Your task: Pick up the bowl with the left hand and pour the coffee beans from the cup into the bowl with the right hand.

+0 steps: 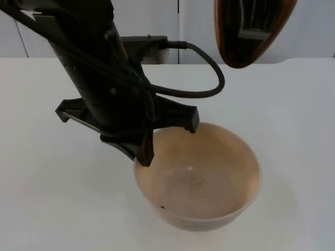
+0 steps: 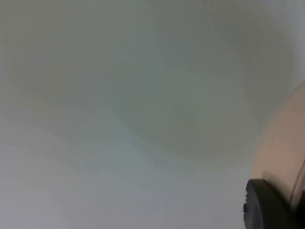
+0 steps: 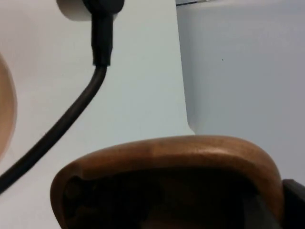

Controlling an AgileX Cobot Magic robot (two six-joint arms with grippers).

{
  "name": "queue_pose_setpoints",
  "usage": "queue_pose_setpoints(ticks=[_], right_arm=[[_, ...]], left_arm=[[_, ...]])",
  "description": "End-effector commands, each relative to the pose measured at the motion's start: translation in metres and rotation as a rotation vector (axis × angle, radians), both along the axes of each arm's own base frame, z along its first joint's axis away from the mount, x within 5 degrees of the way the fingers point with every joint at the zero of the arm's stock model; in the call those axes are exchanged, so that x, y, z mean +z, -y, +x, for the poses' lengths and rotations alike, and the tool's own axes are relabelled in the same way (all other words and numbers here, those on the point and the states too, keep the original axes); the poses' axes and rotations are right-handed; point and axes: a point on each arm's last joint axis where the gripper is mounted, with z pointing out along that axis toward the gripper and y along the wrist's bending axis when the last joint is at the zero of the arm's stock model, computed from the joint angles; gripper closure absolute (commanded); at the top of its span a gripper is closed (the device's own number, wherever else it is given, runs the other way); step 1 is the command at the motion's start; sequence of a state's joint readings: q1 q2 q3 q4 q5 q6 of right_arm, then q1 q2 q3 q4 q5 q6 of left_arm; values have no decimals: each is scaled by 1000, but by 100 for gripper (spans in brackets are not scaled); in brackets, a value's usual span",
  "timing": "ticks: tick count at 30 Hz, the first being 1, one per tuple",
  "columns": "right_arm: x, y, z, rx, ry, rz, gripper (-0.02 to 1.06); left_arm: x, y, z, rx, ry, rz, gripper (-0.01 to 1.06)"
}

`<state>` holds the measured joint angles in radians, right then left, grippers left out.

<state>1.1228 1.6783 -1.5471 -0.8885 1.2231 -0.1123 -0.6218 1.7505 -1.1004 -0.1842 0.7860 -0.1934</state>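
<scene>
The pale pink-beige bowl [image 1: 209, 172] hangs above the white table, and a round shadow lies on the table under it in the left wrist view. My left gripper [image 1: 146, 151] is shut on its near-left rim; one black fingertip [image 2: 267, 207] presses against the bowl's outer wall [image 2: 283, 152]. A couple of dark specks [image 1: 198, 184] lie inside the bowl. The brown wooden cup [image 1: 251, 36] is up at the far right, above and behind the bowl, tilted, with my right gripper [image 1: 255, 29] shut on its rim [image 3: 181, 152]. The cup's contents are too dark to make out.
The white table [image 1: 47, 198] stretches around the bowl and ends at the grey partition wall [image 1: 314, 26]. The left arm [image 1: 94, 68] crosses the left half of the top view.
</scene>
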Motion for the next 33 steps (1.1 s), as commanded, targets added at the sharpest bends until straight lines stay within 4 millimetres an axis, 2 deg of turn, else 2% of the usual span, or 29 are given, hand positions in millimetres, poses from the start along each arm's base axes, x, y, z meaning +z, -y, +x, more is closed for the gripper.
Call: queue_pose_setpoints(ticks=[1, 16, 25, 33], right_arm=[[6, 1, -1, 13, 30, -6, 104], [2, 3, 1, 18, 74, -60, 104], [5, -8, -12, 73, 113, -74, 104], [8, -11, -16, 95, 153, -95, 104]], left_arm=[[2, 1, -1, 0, 14, -10, 105], [2, 1, 0, 0, 18, -11, 105], [2, 1, 0, 0, 20, -12, 105], [2, 1, 0, 0, 20, -12, 105]])
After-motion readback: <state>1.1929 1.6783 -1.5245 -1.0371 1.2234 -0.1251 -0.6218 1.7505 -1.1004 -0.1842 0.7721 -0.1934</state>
